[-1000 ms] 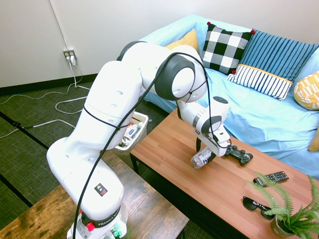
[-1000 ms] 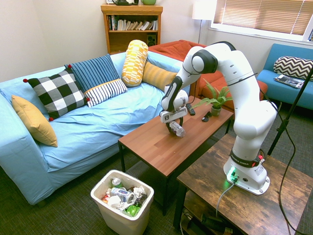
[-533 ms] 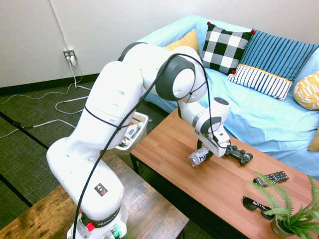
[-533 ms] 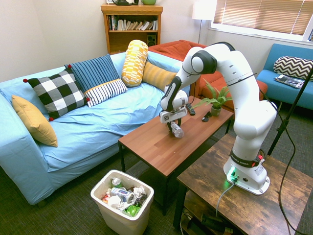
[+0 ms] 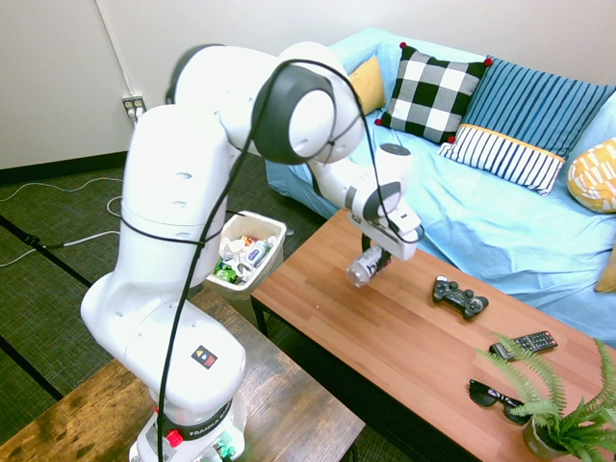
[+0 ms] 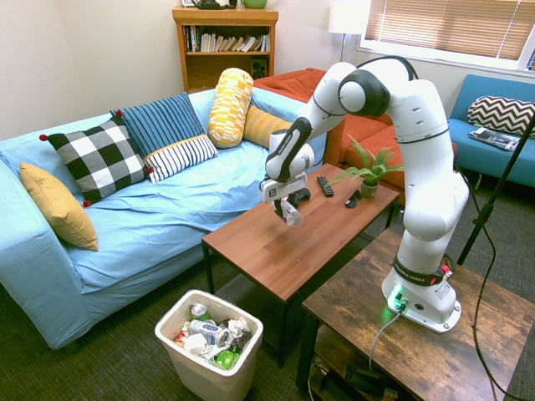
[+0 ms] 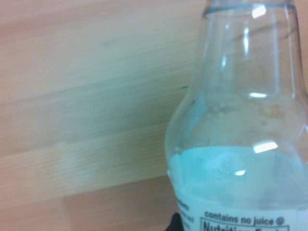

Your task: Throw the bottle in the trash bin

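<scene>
Bottle [image 5: 364,267] first: we see the small clear plastic drink bottle with a white label hanging tilted in the air above the long reddish-brown wooden coffee table [image 5: 404,337], clear of its top, pinched by the white arm's two-finger gripper [image 5: 377,258], whose fingers are pressed onto its body. We judge the pick-up done and the carry only begun: the bottle is over the table's middle, well apart from the small off-white rectangular plastic trash bin [image 6: 248,342], which stands on the floor off the table's end nearest the light blue sofa [image 6: 167,209] and already holds assorted rubbish. What is left, as we read it, is moving past the table edge, getting above the bin's mouth, and letting go. Our first exterior view shows the black game controller [image 5: 459,296] lying on the table apart from the bottle, with the bin partly hidden behind the arm; our second exterior view shows the whole bin and the open floor between it and the table. Our wrist view alone shows the bottle's [image 7: 240,144] clear shoulder, label print reading "contains no juice", and blurred wood grain beneath.
</scene>
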You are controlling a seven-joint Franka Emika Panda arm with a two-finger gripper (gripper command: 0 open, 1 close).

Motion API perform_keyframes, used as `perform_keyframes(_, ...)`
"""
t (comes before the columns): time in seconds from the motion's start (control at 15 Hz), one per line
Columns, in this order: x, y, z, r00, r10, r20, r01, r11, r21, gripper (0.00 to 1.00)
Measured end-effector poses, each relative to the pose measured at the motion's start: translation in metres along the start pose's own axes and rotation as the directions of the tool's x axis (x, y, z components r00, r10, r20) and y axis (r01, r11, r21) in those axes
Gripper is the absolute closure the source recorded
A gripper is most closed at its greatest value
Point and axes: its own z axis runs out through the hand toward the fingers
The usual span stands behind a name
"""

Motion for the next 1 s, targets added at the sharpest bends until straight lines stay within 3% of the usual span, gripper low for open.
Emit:
perform_keyframes(0.2, -0.122, -0.043, -0.048, 0.992, -0.112, -0.049, 0.112, 0.994, 0.002, 1.0)
perform_keyframes(0.33, -0.201, -0.064, -0.055, 0.98, -0.182, -0.081, 0.183, 0.983, -0.006, 1.0)
perform_keyframes(0.53, -0.289, -0.092, -0.034, 0.955, -0.272, -0.117, 0.269, 0.962, -0.036, 1.0)
perform_keyframes(0.8, -0.358, -0.138, 0.018, 0.93, -0.342, -0.133, 0.332, 0.939, -0.091, 1.0)
perform_keyframes(0.87, -0.365, -0.148, 0.029, 0.928, -0.348, -0.134, 0.336, 0.936, -0.108, 0.0)
perform_keyframes(1.0, -0.369, -0.166, 0.044, 0.926, -0.35, -0.142, 0.334, 0.934, -0.13, 0.0)
